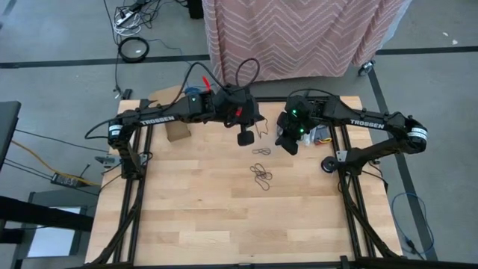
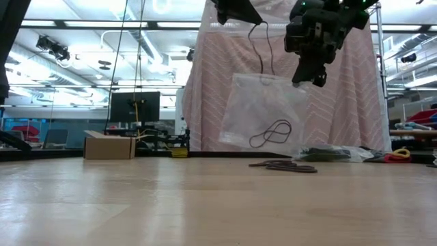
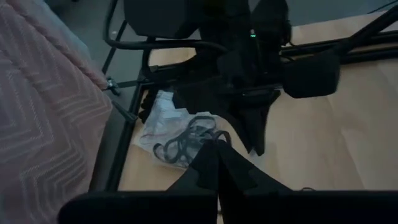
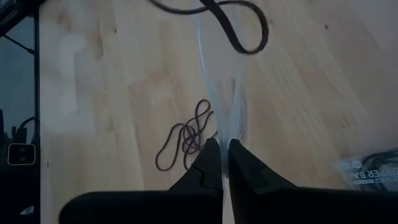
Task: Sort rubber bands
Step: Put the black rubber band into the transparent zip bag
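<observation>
**Inspector:** Pale wooden table (image 1: 194,217), near half bare. What lies closest to us?

**Assistant:** A loose tangle of dark rubber bands (image 1: 261,176) flat on the boards near mid-table. A smaller clump (image 1: 261,152) sits just beyond it, at 12 o'clock from the tangle.

**Inspector:** Orientation of the tangle?

**Assistant:** From above, its long axis runs roughly from 10 to 4 o'clock. It points toward neither arm in particular.

**Inspector:** Grippers?

**Assistant:** Both are raised above the far half. The right gripper (image 4: 224,146) is clenched on the edge of a clear bag (image 2: 263,109), which hangs below it. One black band (image 2: 272,133) lies inside the bag, twisted into a figure-eight that tilts up toward 2 o'clock in the low view. The left gripper (image 1: 244,138) is closed too. I cannot tell what it pinches, if anything.

**Inspector:** The relation that matters?

**Assistant:** The tangle sits below both grippers, at about 5 o'clock from the left one and 7 o'clock from the right, clearly nearer the right. In my judgement the left is the likelier picker, since the right is occupied with the bag.

**Inspector:** Beyond?

**Assistant:** A cardboard box (image 1: 178,132) at the far left, then a pink chevron cloth (image 1: 299,37) behind the table.
</observation>
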Controlling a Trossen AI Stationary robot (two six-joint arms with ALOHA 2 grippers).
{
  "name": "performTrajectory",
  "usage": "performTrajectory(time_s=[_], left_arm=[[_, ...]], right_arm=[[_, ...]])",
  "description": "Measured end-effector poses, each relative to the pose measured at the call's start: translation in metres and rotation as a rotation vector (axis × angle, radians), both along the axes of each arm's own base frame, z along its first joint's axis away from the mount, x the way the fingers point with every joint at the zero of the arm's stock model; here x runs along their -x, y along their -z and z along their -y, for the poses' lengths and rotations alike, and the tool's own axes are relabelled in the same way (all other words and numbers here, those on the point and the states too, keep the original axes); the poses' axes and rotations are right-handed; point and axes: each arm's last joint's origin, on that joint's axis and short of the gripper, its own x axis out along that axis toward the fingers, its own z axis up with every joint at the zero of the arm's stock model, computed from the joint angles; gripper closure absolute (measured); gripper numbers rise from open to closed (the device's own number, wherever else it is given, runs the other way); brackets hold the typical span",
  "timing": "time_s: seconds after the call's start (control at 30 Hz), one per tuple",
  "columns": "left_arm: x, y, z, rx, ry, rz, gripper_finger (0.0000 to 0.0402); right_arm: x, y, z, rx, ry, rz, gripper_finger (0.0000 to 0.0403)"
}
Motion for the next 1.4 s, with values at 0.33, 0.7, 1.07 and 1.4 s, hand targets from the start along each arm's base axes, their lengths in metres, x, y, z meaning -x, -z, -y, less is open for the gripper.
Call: performTrajectory(time_s=[0.33,0.7,1.07,1.4], left_arm=[[-0.002,-0.001,0.007,0.008,0.031,0.010,0.0401],[-0.002,0.000,0.013,0.037,0.051,0.003,0.0401],[-0.001,0.003,0.018,0.045,0.061,-0.028,0.0401],[-0.001,0.004,0.019,0.064,0.093,-0.035,0.0401]], right_arm=[[0.000,0.000,0.000,0.001,0.001,0.000,0.0403],[0.000,0.000,0.000,0.010,0.009,-0.005,0.0403],[0.002,0.000,0.006,0.006,0.033,-0.005,0.0403],[0.004,0.001,0.005,-0.006,0.030,-0.020,0.0403]])
